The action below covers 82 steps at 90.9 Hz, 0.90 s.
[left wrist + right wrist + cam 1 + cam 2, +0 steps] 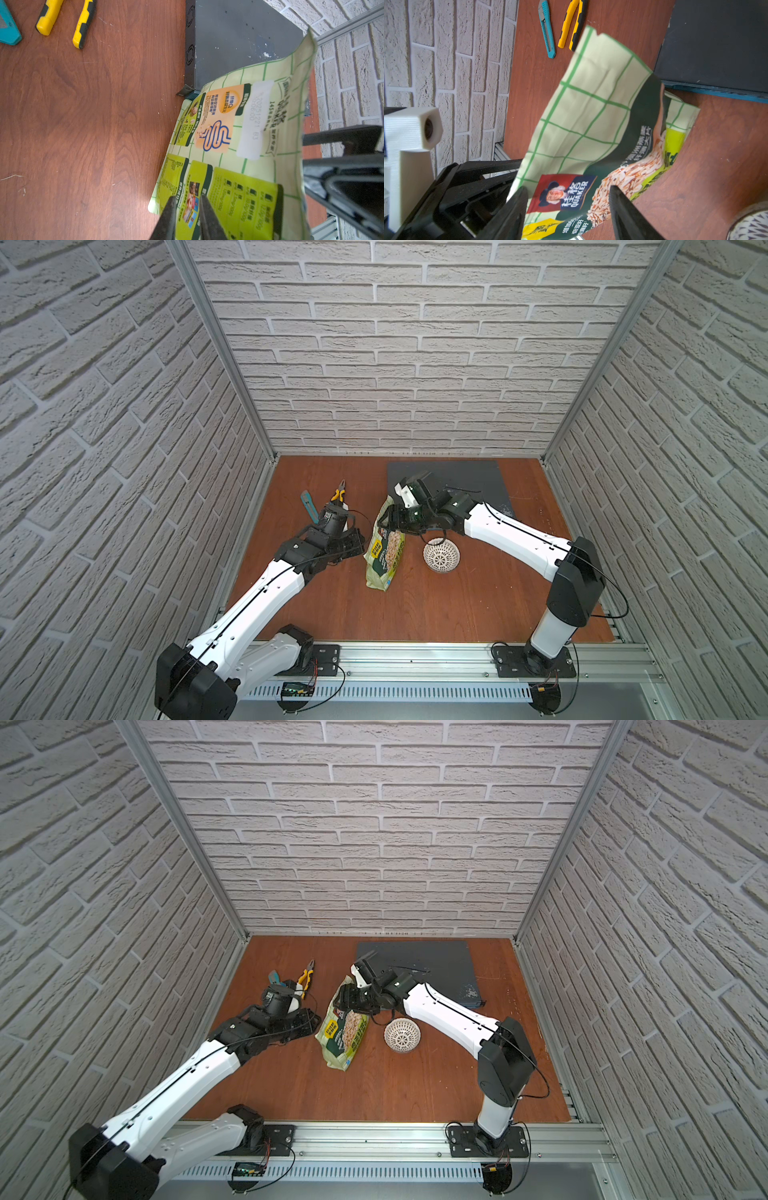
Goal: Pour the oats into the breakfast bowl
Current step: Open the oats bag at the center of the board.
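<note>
Midway across the reddish wood-grain table, the pouch of oats rests its foot on the boards while its glossy, green-checked top curls upward, creased. The flakes themselves are hidden by the film (only printed ones show). Just beside it, not touching, sits the breakfast bowl, round, white, pierced like lattice; the right wrist view crops it. The right gripper spreads its black fingers wide against the printed front, nothing pinched between them. The left gripper is narrowed to a slit at the back panel; whether it nips the film I cannot tell. Yellow-handled pliers and a teal knife, half hidden by the left arm, lie beyond, near a matte grey slab.
</note>
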{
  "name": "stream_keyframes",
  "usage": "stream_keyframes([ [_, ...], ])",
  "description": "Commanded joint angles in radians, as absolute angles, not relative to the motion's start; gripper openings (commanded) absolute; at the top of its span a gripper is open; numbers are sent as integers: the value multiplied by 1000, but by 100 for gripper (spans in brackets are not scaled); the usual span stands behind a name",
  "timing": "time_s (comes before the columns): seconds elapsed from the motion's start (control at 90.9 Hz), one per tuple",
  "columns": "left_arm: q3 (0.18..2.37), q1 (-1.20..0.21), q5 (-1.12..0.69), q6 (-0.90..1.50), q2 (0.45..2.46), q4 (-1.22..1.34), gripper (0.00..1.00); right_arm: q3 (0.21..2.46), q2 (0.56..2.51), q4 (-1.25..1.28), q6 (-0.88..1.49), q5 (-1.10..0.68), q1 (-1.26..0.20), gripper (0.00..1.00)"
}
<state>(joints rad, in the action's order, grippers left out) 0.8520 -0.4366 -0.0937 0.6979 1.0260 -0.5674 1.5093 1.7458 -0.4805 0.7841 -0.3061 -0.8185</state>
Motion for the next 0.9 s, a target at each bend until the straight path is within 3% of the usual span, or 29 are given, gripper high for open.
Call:
stream_keyframes([
  [0.0, 864, -431, -83, 687, 1028, -548, 24, 1526, 1743, -491, 760, -287, -827, 65],
  [0.484, 856, -431, -120, 693, 1038, -512, 23, 1509, 1718, -390, 804, -331, -827, 71],
  [0.891, 857, -431, -117, 692, 1035, -515, 23, 1518, 1738, -446, 782, -296, -827, 67],
])
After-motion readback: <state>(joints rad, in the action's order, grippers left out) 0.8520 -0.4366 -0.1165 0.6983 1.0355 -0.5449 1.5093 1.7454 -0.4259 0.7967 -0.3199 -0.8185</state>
